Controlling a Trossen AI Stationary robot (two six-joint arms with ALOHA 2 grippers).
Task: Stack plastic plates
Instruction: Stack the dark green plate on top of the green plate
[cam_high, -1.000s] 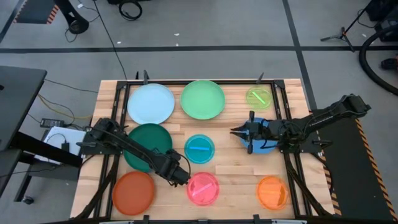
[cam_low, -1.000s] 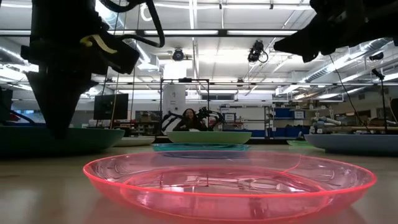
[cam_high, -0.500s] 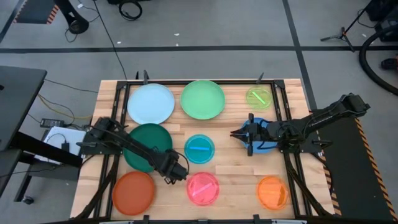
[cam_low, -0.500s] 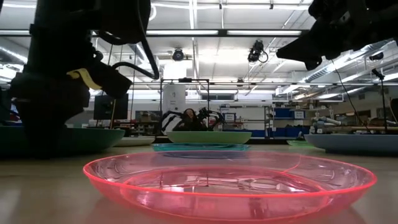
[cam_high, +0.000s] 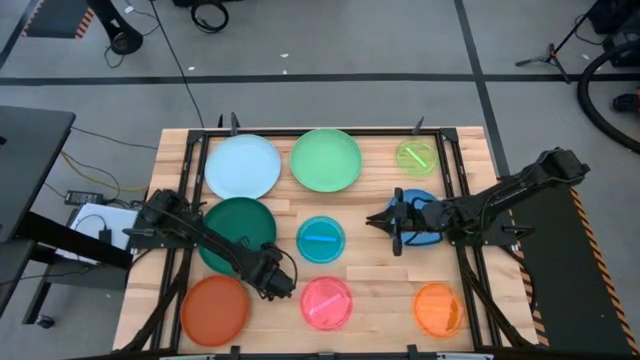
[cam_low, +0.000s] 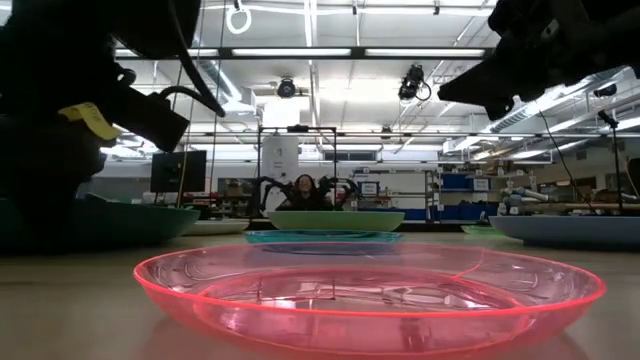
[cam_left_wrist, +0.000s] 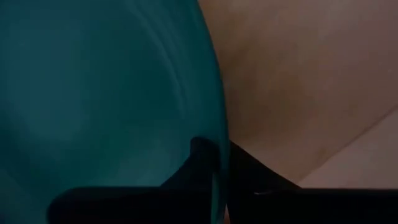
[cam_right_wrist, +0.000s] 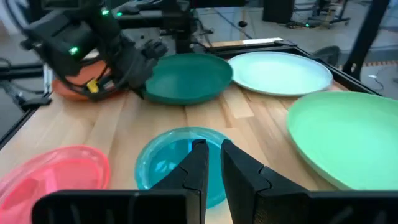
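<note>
Left wrist view, end effector (cam_left_wrist: 217, 171) pinching dark green plate (cam_left_wrist: 106, 93)

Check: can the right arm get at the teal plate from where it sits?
Probably yes. The right tool hangs just beside the teal plate, with bare table between them and a blue stick resting on the plate. The left tool is off at the dark green plate, clear of that path.
</note>
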